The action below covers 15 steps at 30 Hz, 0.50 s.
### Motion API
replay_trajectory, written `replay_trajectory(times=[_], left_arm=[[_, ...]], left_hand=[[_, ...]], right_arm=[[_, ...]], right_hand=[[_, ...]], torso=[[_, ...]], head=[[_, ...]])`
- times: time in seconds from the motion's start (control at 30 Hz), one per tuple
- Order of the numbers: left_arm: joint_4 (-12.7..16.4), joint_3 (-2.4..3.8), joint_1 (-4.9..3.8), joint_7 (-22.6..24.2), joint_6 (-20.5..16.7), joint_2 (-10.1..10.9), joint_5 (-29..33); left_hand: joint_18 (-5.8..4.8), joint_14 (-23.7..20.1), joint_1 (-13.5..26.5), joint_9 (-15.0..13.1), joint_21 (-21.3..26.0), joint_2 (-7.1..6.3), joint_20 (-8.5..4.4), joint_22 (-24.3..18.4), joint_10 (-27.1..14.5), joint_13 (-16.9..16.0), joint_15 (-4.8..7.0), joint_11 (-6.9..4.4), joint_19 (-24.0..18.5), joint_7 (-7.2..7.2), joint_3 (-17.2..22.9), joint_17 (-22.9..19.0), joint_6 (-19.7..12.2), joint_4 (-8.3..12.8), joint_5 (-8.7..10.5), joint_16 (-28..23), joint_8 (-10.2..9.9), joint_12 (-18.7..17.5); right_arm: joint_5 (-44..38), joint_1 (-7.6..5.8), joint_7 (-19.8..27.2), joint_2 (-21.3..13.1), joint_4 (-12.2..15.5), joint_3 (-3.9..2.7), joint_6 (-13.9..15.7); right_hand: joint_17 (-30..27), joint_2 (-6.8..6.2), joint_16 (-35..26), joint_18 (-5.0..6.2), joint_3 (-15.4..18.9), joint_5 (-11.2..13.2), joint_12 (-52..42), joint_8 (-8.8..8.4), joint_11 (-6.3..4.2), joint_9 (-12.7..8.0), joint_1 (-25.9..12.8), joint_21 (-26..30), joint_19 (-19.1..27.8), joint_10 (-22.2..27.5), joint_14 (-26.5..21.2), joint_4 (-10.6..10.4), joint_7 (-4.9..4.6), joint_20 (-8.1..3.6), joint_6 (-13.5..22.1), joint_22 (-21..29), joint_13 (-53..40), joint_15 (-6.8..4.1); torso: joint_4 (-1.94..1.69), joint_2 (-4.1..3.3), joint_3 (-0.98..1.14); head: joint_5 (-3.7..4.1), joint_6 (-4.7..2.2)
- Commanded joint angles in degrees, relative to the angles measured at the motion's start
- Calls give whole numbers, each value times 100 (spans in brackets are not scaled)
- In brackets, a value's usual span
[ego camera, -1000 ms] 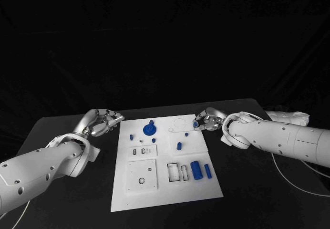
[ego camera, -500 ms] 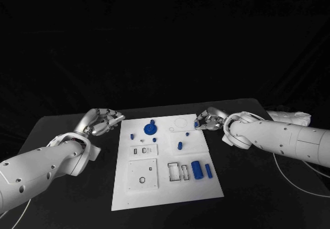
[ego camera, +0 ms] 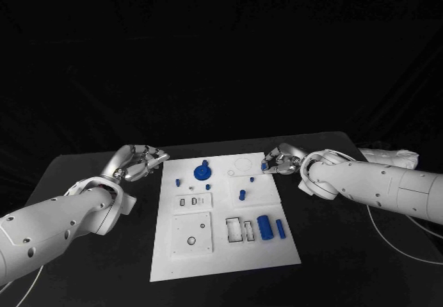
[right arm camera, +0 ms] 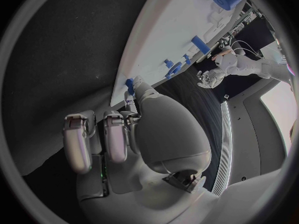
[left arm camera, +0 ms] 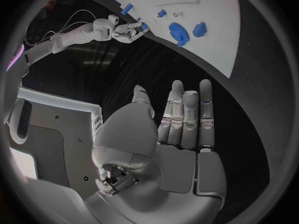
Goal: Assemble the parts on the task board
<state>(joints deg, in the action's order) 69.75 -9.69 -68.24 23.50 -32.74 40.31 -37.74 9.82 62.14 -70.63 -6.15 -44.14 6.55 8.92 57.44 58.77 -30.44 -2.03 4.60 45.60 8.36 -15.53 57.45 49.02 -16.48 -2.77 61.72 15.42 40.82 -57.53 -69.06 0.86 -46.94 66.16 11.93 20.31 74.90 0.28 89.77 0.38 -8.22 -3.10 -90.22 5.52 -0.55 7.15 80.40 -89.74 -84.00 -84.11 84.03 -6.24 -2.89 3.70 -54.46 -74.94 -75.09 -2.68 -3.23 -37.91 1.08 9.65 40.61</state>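
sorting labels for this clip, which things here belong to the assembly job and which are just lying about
Belonging to the job:
task board
blue gear
blue cylinder
small blue part pinched by the right hand
left hand, holding nothing

Just lying about:
black table
white cable beside the right arm

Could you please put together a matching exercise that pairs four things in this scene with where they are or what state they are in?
Things:
1. left robot hand
2. right robot hand
3. blue gear
4. two blue cylinders

Places or states:
A. at the far right edge of the task board, pinching a small blue part
B. lying side by side on the board's near right part
C. over the black table beside the board's far left corner, fingers apart, holding nothing
D. on the board's far part, towards its left side

Pairs: 1-C, 2-A, 3-D, 4-B
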Motion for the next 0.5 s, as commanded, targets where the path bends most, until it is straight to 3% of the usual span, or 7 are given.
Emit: replay_trajectory(times=[0.03,0.5], left_arm=[[12,4,-3,66,62,-10,-15],[15,4,-4,65,61,-6,-15]], left_hand=[[42,16,-19,-8,38,21,12,-6,30,6,0,1,37,-1,-36,-4,18,-8,-24,-17,-29,-24],[42,16,-19,-8,38,21,12,-6,30,6,0,1,37,-1,-36,-4,18,-8,-24,-17,-29,-24]], right_arm=[[-73,3,-22,8,-8,0,-30],[-80,3,-39,27,-13,0,-44]], right_hand=[[1510,38,23,-38,21,10,22,19,-30,-7,39,-26,-600,-589,597,-30,18,-27,-46,-1506,-1491,-41],[1510,86,23,-38,20,11,22,28,-25,-10,43,-26,-600,-589,597,-56,2,-28,-113,-1506,-1491,-39]], torso=[[-8,3,-5],[-2,1,-1]], head=[[5,7],[-28,-9]])
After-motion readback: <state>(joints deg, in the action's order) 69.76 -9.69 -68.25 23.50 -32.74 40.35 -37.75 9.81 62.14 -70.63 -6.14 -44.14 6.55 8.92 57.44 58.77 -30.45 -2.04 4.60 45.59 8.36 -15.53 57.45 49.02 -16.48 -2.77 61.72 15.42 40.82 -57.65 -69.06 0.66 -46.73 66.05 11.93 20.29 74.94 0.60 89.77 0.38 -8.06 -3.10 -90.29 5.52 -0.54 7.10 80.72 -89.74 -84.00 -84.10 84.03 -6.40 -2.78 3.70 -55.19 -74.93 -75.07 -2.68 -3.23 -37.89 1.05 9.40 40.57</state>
